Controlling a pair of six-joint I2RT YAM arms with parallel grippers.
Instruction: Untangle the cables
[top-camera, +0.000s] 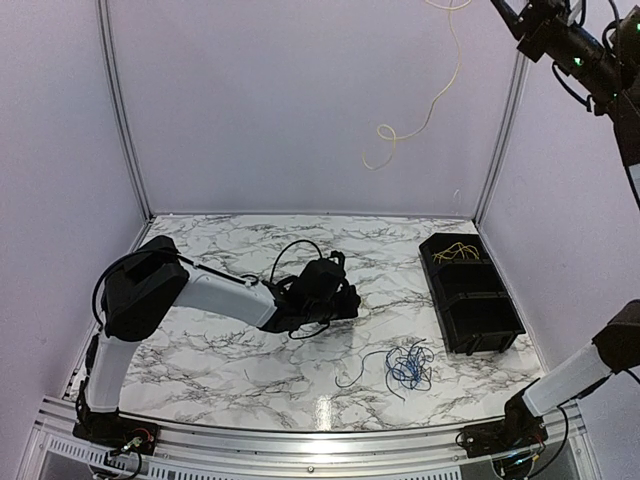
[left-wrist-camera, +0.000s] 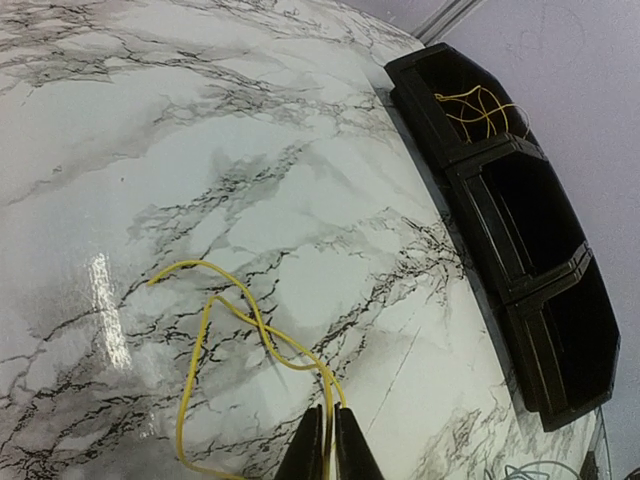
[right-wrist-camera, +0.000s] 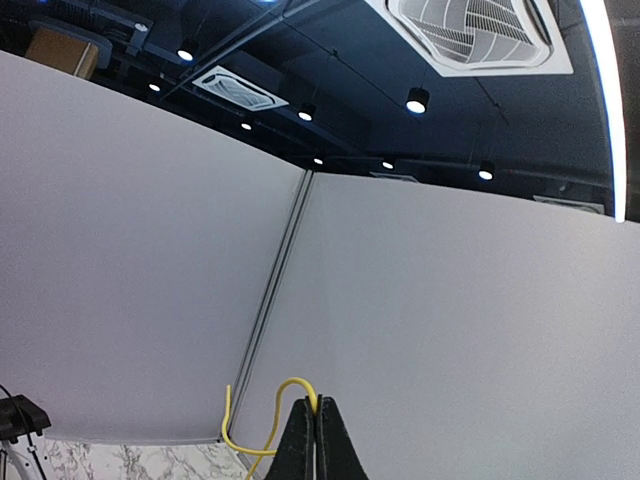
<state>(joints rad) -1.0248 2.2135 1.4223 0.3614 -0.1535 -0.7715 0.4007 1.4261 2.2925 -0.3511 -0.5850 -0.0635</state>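
Left gripper (left-wrist-camera: 329, 415) clamps a yellow cable (left-wrist-camera: 187, 370) looping ahead of it. Right gripper (right-wrist-camera: 314, 405) pinches a yellow strand (right-wrist-camera: 290, 381) curling leftward.

light: bright, even | glare: table (top-camera: 322, 408) near edge | ceiling spots (right-wrist-camera: 418, 100) — edges bowed, sharp focus

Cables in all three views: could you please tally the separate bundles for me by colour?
Yellow thin-wire bundles: 3 (hanging wire pinched in the right gripper; looped wire pinched in the left gripper; coiled wire in the far compartment of the black plastic bin)
Blue-and-black wire tangle on the marble table: 1
Total: 4
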